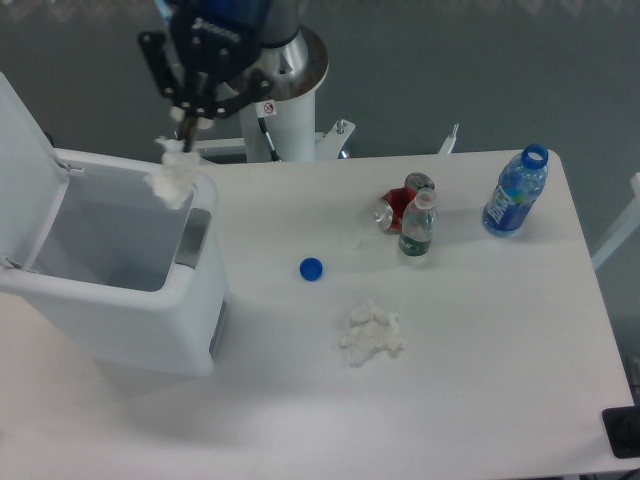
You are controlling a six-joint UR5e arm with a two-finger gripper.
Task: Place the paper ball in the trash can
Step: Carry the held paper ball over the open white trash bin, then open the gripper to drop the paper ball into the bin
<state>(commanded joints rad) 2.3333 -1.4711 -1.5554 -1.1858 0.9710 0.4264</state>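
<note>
The paper ball [175, 177] is a small white wrinkly wad hanging from my gripper [187, 128] above the far right rim of the trash can [200, 300]. The gripper points down and its fingers are shut on the top of the ball. The trash can is a white boxy bin at the left of the table, its lid [20, 120] swung open and upright at the left, its pale grey inside showing. The ball hangs just over the bin's opening, near its right wall.
A wider flat white paper wad [371, 333] lies mid-table. A blue bottle cap [311, 268] lies left of it. A crushed red can [398, 207], a small green-label bottle [417, 225] and a blue bottle [515, 193] stand at the back right.
</note>
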